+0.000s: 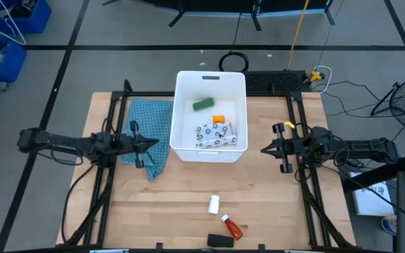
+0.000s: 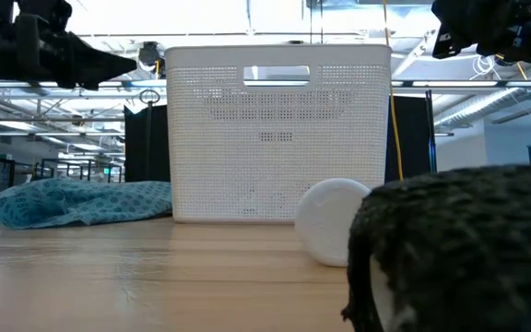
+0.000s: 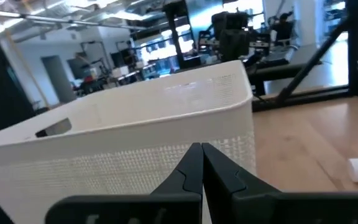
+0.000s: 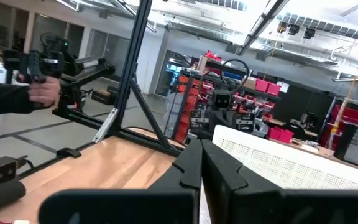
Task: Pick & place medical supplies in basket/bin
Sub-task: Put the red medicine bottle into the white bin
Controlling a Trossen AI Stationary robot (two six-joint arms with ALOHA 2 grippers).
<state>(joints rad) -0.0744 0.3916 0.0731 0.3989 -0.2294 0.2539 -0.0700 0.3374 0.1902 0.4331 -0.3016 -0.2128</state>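
- Nearest the table's front edge, well in front of the white tub (image 1: 185,91), lies the black oblong (image 1: 221,241), with the orange-red bottle (image 1: 233,227) on its side just beside it, a little closer to the tub.
- Next toward the tub lies the small white bottle (image 1: 214,204), on bare wood and well apart from the tub's near wall; the low view shows its round white end (image 2: 332,221) in front of that wall, beside a dark blurred bulk (image 2: 459,249) that fills the corner.
- Level with the tub's near wall and to its left hangs the left gripper (image 1: 153,145), above the edge of the teal cloth (image 1: 150,130); its own wrist view shows its fingers (image 3: 188,171) pressed together with nothing between them, pointing at the tub's side wall (image 3: 142,143).
- Opposite it, to the tub's right and clear of the wall, hangs the right gripper (image 1: 264,150); its wrist view shows the fingers (image 4: 191,165) closed against each other and holding nothing, aimed at the tub's perforated wall (image 4: 278,165).
- Inside the tub, against its near wall, lies the white pouch with dark speckled print (image 1: 213,134).
- Just behind the pouch sits a small orange item (image 1: 219,119), toward the tub's right side.
- Farther back in the tub lies the green block (image 1: 203,104), tilted and apart from the other two.
- At the tub's far short wall is the handle slot (image 1: 210,76).
- Beyond the table, in the right wrist view, a person's hand (image 4: 41,92) grips a black device.
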